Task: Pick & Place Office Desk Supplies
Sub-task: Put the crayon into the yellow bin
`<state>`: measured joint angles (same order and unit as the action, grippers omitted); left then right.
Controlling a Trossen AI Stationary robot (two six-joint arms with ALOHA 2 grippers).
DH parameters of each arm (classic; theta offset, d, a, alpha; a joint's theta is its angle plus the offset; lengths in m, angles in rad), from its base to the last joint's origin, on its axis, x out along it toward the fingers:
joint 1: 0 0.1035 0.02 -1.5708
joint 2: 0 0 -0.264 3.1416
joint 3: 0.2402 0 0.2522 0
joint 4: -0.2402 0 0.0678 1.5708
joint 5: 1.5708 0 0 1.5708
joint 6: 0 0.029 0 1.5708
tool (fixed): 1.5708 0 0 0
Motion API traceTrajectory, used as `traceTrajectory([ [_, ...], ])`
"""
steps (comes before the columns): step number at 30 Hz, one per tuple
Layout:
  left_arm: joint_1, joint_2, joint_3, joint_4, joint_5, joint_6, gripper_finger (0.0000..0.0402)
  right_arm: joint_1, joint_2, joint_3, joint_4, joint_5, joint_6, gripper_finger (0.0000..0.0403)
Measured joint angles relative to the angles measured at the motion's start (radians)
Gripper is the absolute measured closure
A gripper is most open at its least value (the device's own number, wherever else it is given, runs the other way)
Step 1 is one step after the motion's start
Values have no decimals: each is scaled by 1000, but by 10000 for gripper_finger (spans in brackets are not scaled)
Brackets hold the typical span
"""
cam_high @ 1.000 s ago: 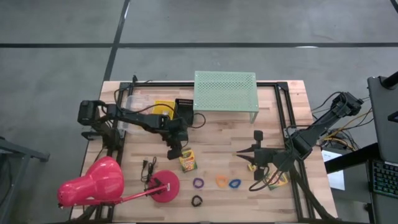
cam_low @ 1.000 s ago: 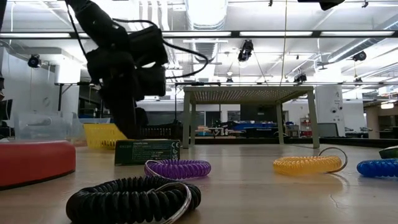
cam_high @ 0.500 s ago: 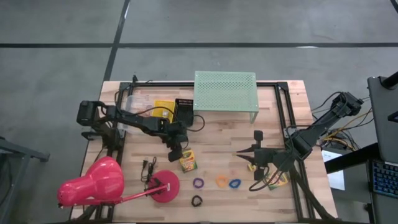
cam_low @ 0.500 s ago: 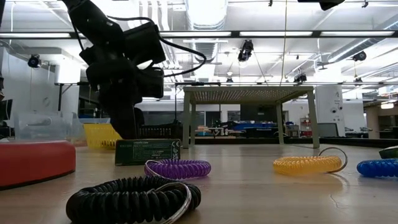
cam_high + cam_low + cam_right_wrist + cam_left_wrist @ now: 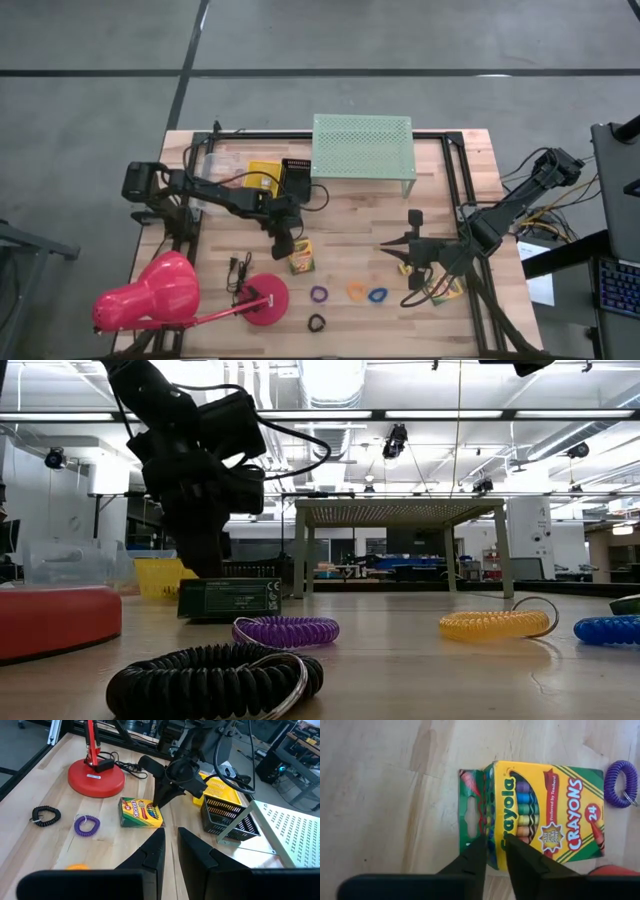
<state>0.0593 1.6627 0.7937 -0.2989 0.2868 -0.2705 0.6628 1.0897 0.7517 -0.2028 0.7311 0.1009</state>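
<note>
Pinching the hang-tab end of the flat yellow-and-green cardboard crayon box (image 5: 545, 815), left gripper (image 5: 492, 851) is closed on that edge; the box lies mid-table, long axis running sideways across the fingers. Right gripper (image 5: 170, 847), far off, hangs closed and empty.
</note>
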Motion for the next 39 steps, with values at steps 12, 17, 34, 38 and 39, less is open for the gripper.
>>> traceTrajectory([
  [12,0,1,0,-2,-48,-41,399,0,0,0,0,0,0,355],
  [17,0,-1,-1,-1,-52,-42,400,0,0,0,0,0,0,355],
  [34,1,-20,9,-7,-88,-45,401,0,0,0,0,0,0,355],
  [38,1,-20,10,-5,-85,-45,401,0,0,0,0,0,0,355],
  [39,1,-20,10,-5,-85,-45,401,0,0,0,0,0,0,355],
])
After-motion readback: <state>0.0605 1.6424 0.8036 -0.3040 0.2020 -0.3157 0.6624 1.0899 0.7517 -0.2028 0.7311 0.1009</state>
